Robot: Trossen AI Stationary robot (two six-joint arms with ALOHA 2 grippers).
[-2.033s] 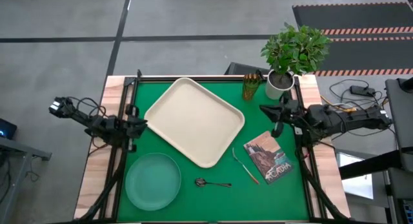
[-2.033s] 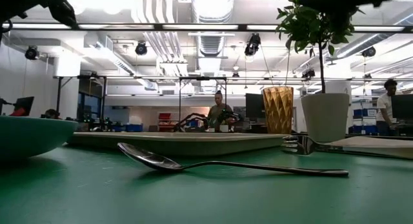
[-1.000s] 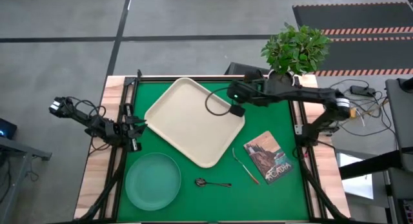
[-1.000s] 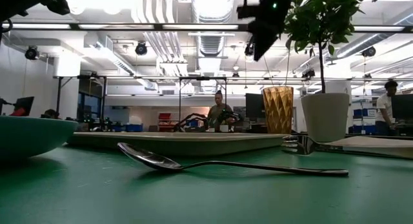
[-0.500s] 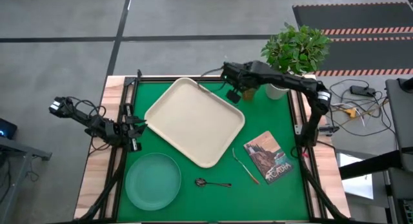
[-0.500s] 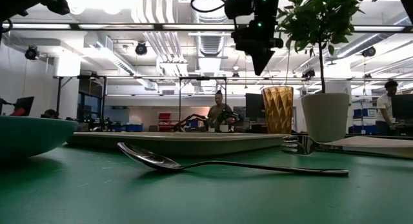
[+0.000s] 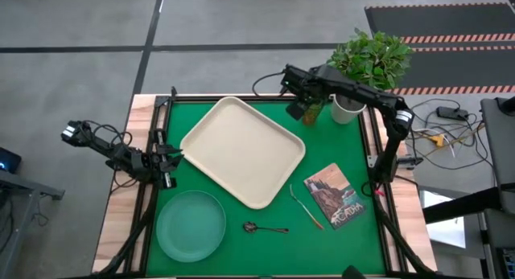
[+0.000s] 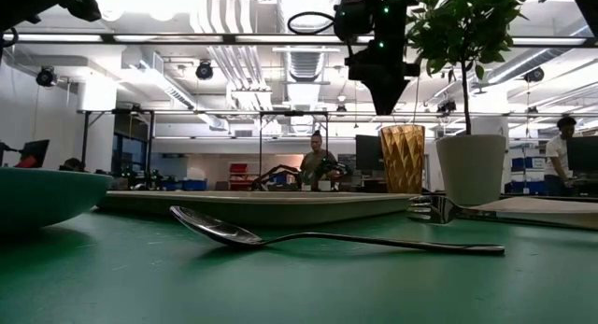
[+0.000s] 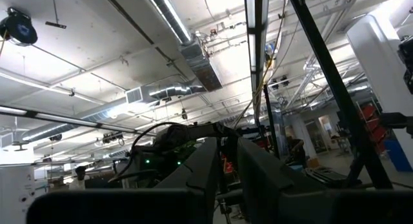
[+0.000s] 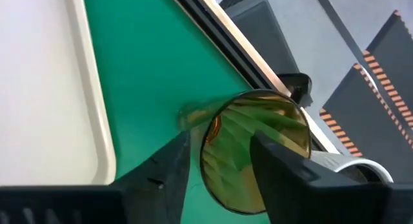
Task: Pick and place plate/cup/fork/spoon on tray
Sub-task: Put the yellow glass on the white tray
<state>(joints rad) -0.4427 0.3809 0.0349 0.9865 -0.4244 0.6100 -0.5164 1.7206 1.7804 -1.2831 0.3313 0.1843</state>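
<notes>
The amber ribbed cup (image 7: 312,110) stands upright on the green mat at the far edge, between the cream tray (image 7: 241,150) and a white plant pot (image 7: 348,106). My right gripper (image 10: 219,162) hangs open just above the cup (image 10: 255,153). One finger is over its mouth and the other is over the mat on the tray side. In the low view its tip (image 8: 383,105) stays clear of the cup's rim (image 8: 404,128). The teal plate (image 7: 191,224), spoon (image 7: 265,227) and fork (image 7: 306,207) lie on the mat near the front. My left gripper (image 7: 167,160) waits at the table's left edge, its fingers (image 9: 213,175) a narrow gap apart and holding nothing.
A picture-covered book (image 7: 338,194) lies right of the fork. The leafy plant in the pot (image 8: 472,170) stands close beside the cup on its right. The table's dark frame rail runs just behind the cup (image 10: 219,37). A person shows far off in the room.
My right gripper has swung from above the tray's right edge toward the table's far edge, and it has come down a little. It now hangs over the cup. Nothing on the table has moved.
</notes>
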